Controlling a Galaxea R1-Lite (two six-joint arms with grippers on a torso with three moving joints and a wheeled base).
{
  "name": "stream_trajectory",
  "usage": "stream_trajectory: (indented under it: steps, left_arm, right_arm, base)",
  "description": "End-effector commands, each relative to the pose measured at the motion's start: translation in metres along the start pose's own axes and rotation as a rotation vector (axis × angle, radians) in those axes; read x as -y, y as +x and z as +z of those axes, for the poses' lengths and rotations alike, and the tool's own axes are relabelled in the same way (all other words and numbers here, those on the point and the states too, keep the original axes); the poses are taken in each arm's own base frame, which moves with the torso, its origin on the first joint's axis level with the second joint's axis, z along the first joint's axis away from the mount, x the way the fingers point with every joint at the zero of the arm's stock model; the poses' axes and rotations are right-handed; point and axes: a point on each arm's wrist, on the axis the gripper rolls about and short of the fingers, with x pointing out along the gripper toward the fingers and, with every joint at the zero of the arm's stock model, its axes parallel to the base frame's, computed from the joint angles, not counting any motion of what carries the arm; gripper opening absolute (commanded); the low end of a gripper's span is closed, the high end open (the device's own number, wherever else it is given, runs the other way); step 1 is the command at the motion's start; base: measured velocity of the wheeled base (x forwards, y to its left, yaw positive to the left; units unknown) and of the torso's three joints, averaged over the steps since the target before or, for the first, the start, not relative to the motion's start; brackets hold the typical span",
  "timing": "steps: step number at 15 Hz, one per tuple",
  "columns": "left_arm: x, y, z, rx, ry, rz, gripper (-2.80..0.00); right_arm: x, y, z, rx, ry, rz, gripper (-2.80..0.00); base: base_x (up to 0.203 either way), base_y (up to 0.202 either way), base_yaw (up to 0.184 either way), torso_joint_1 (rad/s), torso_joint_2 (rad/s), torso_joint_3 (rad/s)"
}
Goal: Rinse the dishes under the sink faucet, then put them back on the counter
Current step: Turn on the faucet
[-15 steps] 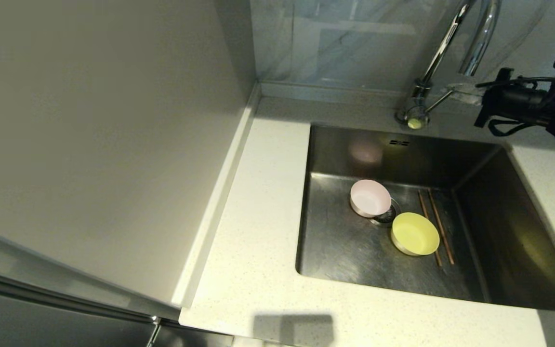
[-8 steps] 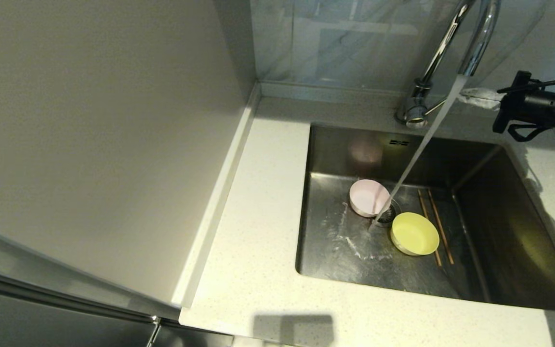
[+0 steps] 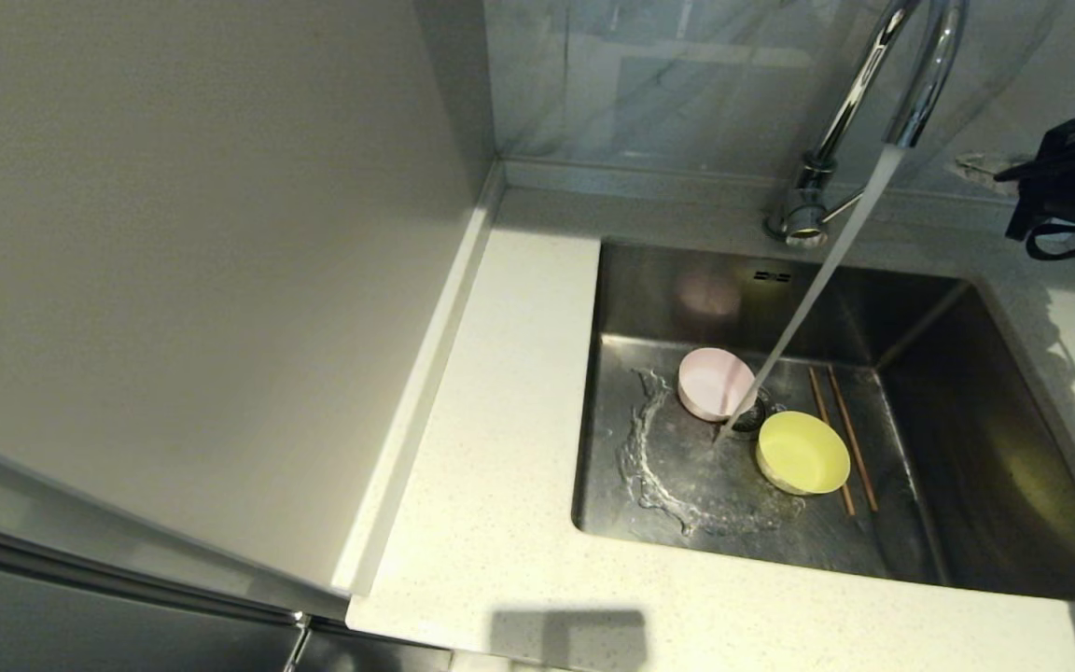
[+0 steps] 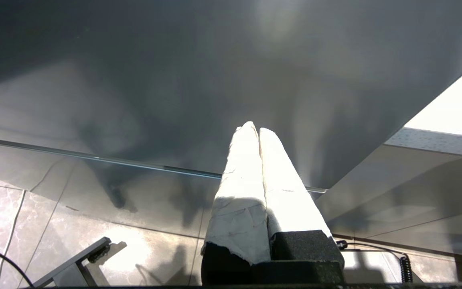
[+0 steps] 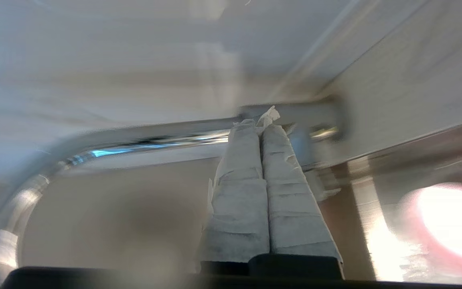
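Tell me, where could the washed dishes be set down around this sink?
The counter left of the sink is bare, as is the strip along its front edge. The sink floor is crowded around the drain: pink bowl, yellow bowl, chopsticks and running water.

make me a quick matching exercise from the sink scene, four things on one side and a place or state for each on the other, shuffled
Things:
1. pink bowl
2. yellow bowl
3. chopsticks
4. faucet

Places or states:
A. running, its stream landing at the drain
B. lying side by side on the sink floor, right of both bowls
C. left of the drain, beside the stream
D. right of the drain, between the stream and the sticks

Pairs: 1-C, 2-D, 3-B, 4-A
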Motion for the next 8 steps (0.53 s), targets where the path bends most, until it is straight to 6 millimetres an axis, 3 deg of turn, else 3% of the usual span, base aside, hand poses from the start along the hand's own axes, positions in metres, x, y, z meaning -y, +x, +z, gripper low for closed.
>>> stream_trajectory:
  steps: [1, 3, 4, 6, 8]
  left_arm:
    - [0.0, 0.0, 0.0, 0.003, 0.0, 0.001, -2.8]
    - [0.0, 0.0, 0.0, 0.003, 0.0, 0.001, -2.8]
    - [0.0, 0.0, 0.0, 0.003, 0.0, 0.001, -2.8]
    - [0.0, 0.0, 0.0, 0.003, 0.0, 0.001, -2.8]
    - [0.0, 0.0, 0.0, 0.003, 0.0, 0.001, -2.8]
  right_arm:
    - [-0.005, -0.012, 0.001, 0.021, -0.247, -0.075, -2.8]
    - [0.004, -0.018, -0.007, 0.024, -0.492, -0.263, -2.8]
    - [0.011, -0.021, -0.017, 0.026, -0.67, -0.443, -2.8]
    - [0.019, -0.038, -0.04, 0.022, -0.84, -0.759, -2.8]
    - [-0.003, -0.067, -0.061, 0.032, -1.009, -0.959, -2.8]
  base:
    - [0.0, 0.0, 0.0, 0.0, 0.0, 0.0]
    - [0.0, 0.0, 0.0, 0.0, 0.0, 0.0]
    - [0.0, 0.0, 0.0, 0.0, 0.0, 0.0]
    - [0.0, 0.0, 0.0, 0.0, 0.0, 0.0]
    - [0.0, 0.0, 0.0, 0.0, 0.0, 0.0]
